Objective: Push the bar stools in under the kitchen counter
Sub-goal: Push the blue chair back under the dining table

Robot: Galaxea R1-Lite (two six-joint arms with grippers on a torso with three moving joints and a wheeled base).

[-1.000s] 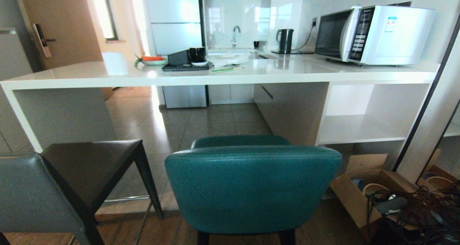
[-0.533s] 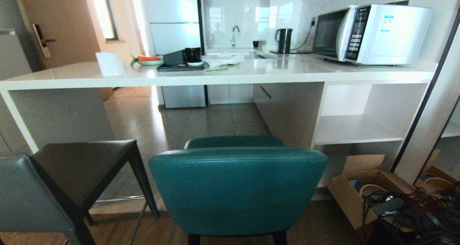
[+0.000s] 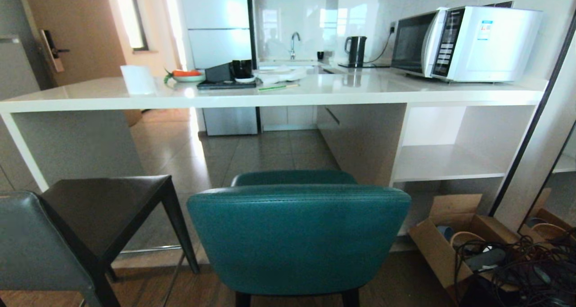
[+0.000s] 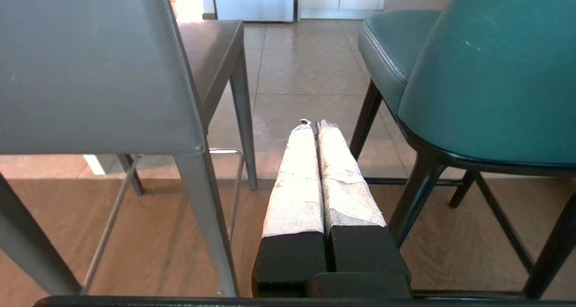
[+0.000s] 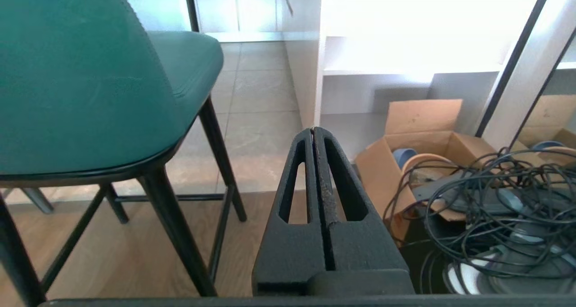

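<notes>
Progress: none visible, judged from how things lie now. Both bar stools out in front of the kitchen counter (image 3: pixel 252 101), neither tucked under the slab.

Left side: grey stool (image 3: pixel 81 235), square seat and flat grey back, standing short of the counter's front edge beside the white side panel (image 3: pixel 67 145). Seat still clear of the slab overhang. To be pushed in.

Left gripper (image 4: pixel 313 126): not in head view. In left wrist view, low between the two stools, fingers pressed together, holding nothing, touching neither stool. White wrap on the fingers worn and cracked.

Centre: teal stool (image 3: pixel 299 235), rounded back facing the camera, seat pointing at the open bay under the counter. Also well short of the edge. To be pushed in. Open bay ahead shows only tiled floor; path judged unobstructed.

Right gripper (image 5: pixel 313 131): not in head view. In right wrist view, low beside the teal stool's right side, fingers closed on nothing, no contact with the stool.

Right side: open white shelves (image 3: pixel 450 163) under the counter; cardboard box (image 3: pixel 454 239) and tangle of cables (image 3: pixel 522 266) on the floor next to the teal stool. Judged a snag risk if the stool drifts right.

Writing: microwave (image 3: pixel 468 43) carries a small brand mark at its top edge and a blue-and-white sticker (image 3: pixel 487 29); neither legible. Button panel markings too small to read. No other readable text.
</notes>
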